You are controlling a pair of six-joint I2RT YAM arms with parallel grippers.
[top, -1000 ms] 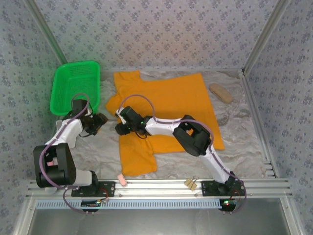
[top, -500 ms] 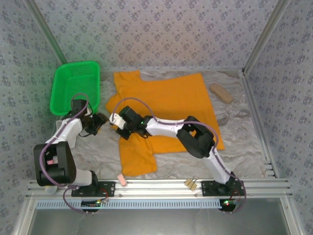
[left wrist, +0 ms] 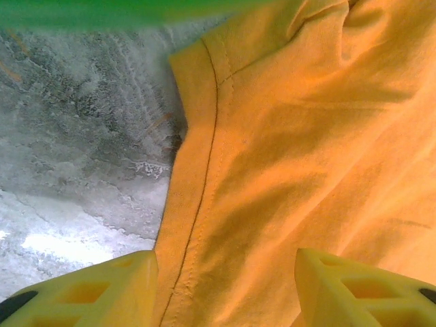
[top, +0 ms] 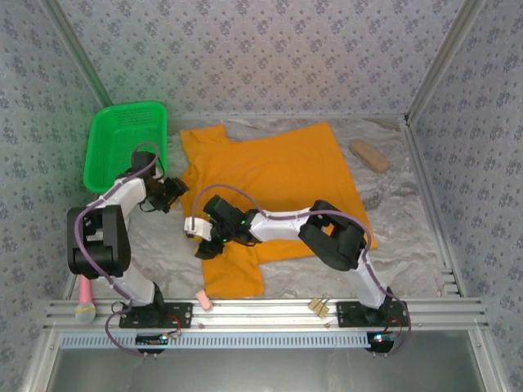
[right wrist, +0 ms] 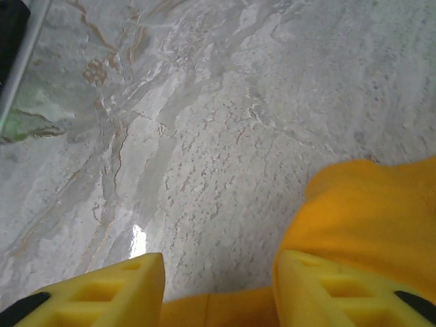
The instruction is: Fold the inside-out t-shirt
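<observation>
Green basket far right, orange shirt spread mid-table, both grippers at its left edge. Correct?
No: the green basket is far left, per the top external view. Orange shirt mid-table, left gripper and right gripper at its left edge: fine.

Green basket [top: 131, 105] at far left

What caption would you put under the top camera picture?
The left gripper and right gripper hover by an orange t-shirt near a green basket.

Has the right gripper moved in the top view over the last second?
Yes. The right gripper has shifted closer to the front rail and farther from the green basket.
</observation>
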